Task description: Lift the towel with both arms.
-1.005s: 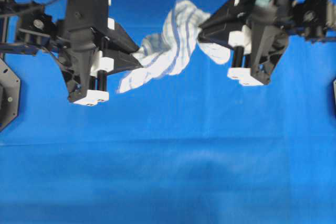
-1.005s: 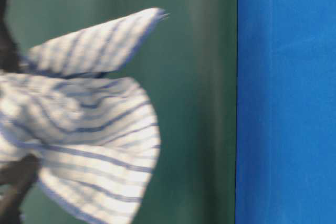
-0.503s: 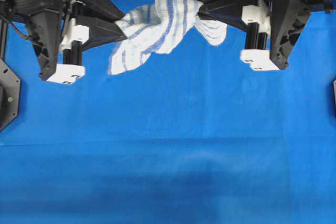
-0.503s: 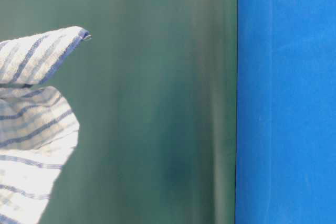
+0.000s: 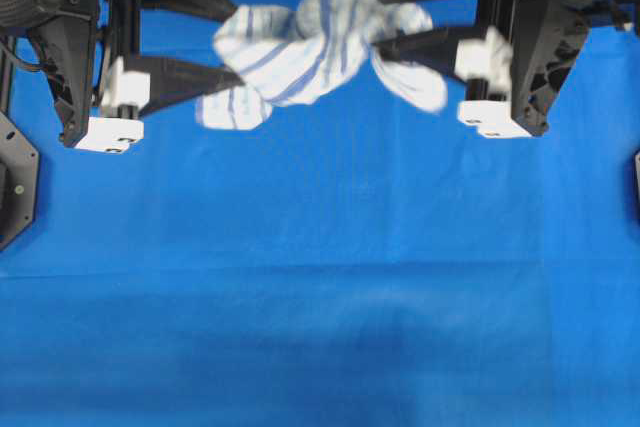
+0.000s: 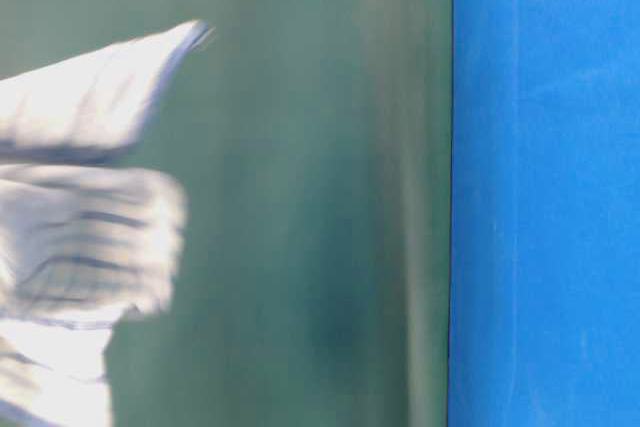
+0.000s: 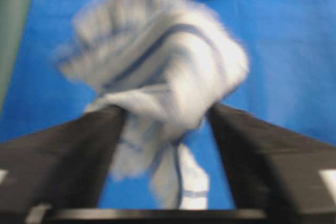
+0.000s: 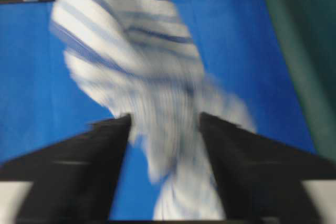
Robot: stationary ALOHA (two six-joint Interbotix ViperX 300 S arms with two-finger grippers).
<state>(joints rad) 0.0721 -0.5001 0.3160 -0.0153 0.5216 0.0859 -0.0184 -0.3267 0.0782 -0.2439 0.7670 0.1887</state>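
A: Where is the towel [image 5: 318,47]?

B: Midair above the blue bench [image 5: 320,277], stretched sideways between left gripper [image 5: 225,45] and right gripper [image 5: 385,19]. Both have jaws spread wide, gripping nothing; both equally near.

Towel [image 5: 318,47] fills gap between left hand [image 5: 228,44] and right hand [image 5: 385,17]; blue table covering [image 5: 330,277] below bare.

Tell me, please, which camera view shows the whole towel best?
The overhead view: the towel appears complete there, blurred, between the open left tool and open right tool. The table-level view shows only part of it, at the frame edge. Both wrist views show it close and blurred between spread fingers, cut by the frame.
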